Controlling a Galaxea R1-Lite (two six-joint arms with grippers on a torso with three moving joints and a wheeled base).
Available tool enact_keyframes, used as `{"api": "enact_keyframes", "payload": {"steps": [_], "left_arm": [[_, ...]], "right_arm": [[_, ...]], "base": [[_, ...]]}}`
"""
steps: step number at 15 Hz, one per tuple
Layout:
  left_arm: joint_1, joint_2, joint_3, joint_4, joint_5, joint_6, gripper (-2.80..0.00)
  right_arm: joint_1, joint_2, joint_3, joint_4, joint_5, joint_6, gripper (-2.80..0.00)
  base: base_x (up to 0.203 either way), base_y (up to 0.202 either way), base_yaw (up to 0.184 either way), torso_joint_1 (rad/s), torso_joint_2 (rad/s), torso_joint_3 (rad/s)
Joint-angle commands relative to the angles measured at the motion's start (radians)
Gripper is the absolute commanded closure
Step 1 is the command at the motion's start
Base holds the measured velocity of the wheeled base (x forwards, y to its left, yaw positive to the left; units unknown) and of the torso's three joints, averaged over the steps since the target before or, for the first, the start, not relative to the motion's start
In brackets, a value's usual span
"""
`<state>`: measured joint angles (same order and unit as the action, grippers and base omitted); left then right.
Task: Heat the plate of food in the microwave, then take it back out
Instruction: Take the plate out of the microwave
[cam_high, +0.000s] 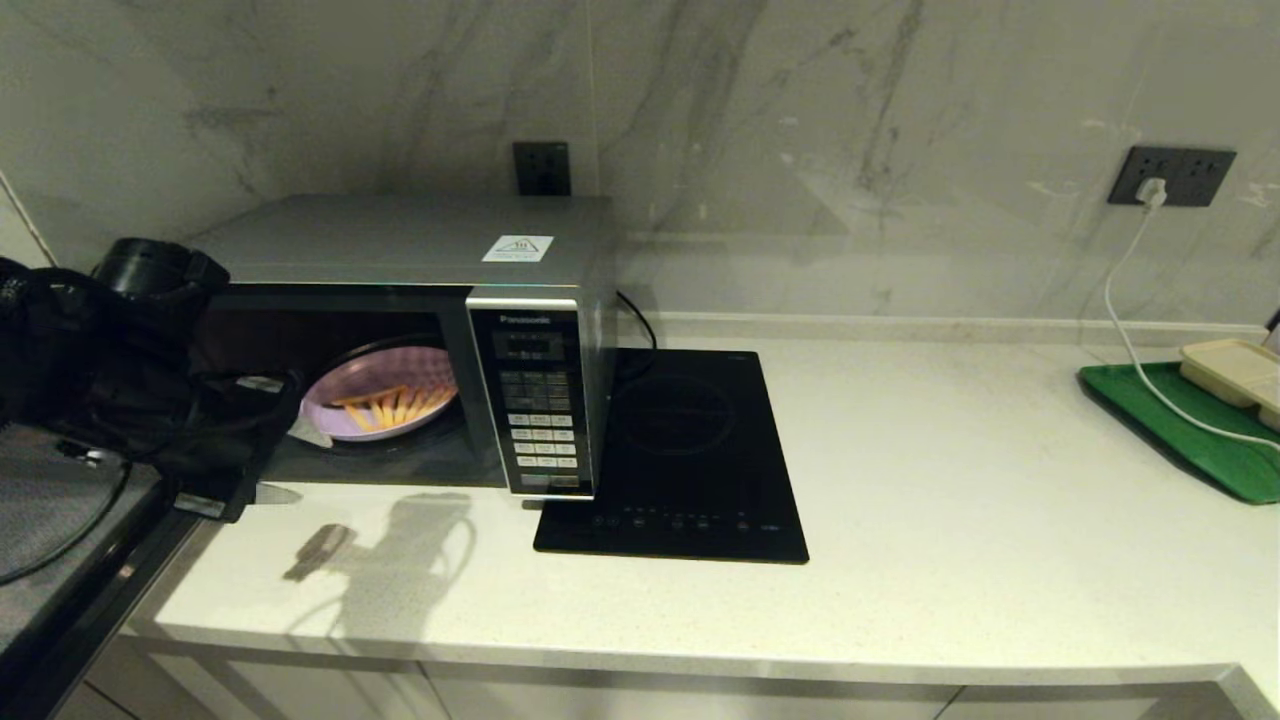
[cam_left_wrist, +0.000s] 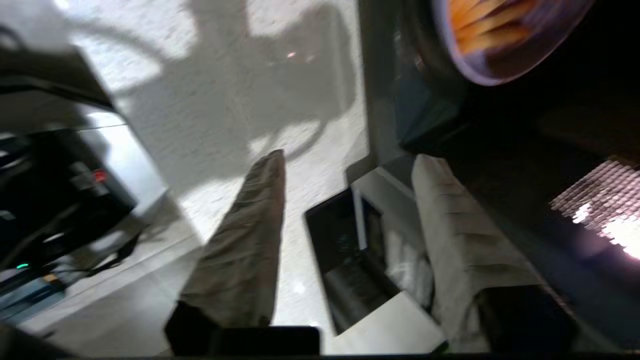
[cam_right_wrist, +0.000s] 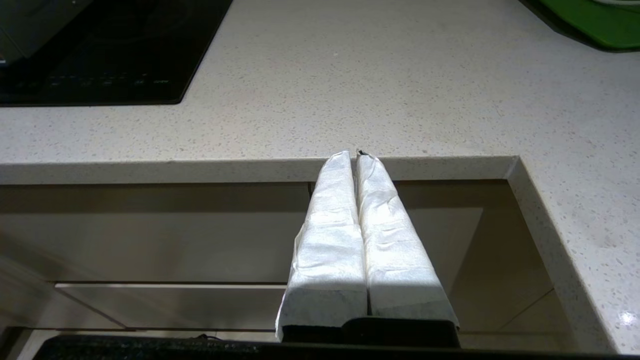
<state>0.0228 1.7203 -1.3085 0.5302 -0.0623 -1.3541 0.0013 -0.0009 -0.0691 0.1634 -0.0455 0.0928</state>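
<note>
1. The microwave (cam_high: 420, 300) stands at the back left of the pale speckled surface (cam_high: 950, 480) with its door (cam_high: 215, 470) swung open toward the robot's left.
2. The plate of food (cam_high: 385, 400) sits inside the microwave cavity — lilac, with orange-yellow fries across it.
3. The left gripper (cam_left_wrist: 345, 165) is at the front left corner of the microwave, by the lower edge of the open door. Its fingers (cam_left_wrist: 250, 235) are spread well apart and hold nothing; in the left wrist view one finger shows over the surface and the other over the dark doorway, with the plate beyond them.
4. The right gripper (cam_right_wrist: 356, 155) is held above surface height near the front edge, well apart from the microwave — its two wrapped fingers (cam_right_wrist: 330, 235) are pressed together, with nothing between them.
5. A black induction cooktop (cam_high: 690, 460) lies just beside the microwave on its right.
6. At the far right, a green tray (cam_high: 1180, 430) carries a beige container (cam_high: 1235, 370), and a white cable (cam_high: 1135, 330) runs down from a wall socket (cam_high: 1170, 177).
</note>
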Motion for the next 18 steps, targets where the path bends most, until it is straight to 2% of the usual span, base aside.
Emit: {"api": "enact_keyframes", "payload": {"steps": [1, 4, 6, 8, 11, 18], "left_arm": [[0.012, 0.035, 0.001, -0.056, -0.005, -0.025, -2.8], [0.018, 0.094, 0.002, -0.12, -0.007, -0.033, -2.8], [0.031, 0.126, 0.0, -0.197, -0.013, -0.068, -2.8], [0.031, 0.175, -0.009, -0.238, -0.015, -0.076, -2.8], [0.051, 0.241, -0.066, -0.258, -0.024, -0.076, -2.8], [0.084, 0.302, -0.115, -0.253, -0.039, -0.079, -2.8]], "right_arm": [[0.0, -0.001, 0.0, 0.001, 0.0, 0.001, 0.0], [0.0, 0.001, 0.0, 0.001, 0.0, 0.001, 0.0], [0.0, 0.001, 0.0, 0.001, 0.0, 0.001, 0.0], [0.0, 0.001, 0.0, 0.001, 0.0, 0.001, 0.0], [0.0, 0.001, 0.0, 0.001, 0.0, 0.001, 0.0], [0.0, -0.001, 0.0, 0.001, 0.0, 0.001, 0.0]], "base": [[0.0, 0.0, 0.0, 0.0, 0.0, 0.0], [0.0, 0.0, 0.0, 0.0, 0.0, 0.0], [0.0, 0.0, 0.0, 0.0, 0.0, 0.0], [0.0, 0.0, 0.0, 0.0, 0.0, 0.0], [0.0, 0.0, 0.0, 0.0, 0.0, 0.0], [0.0, 0.0, 0.0, 0.0, 0.0, 0.0]]}}
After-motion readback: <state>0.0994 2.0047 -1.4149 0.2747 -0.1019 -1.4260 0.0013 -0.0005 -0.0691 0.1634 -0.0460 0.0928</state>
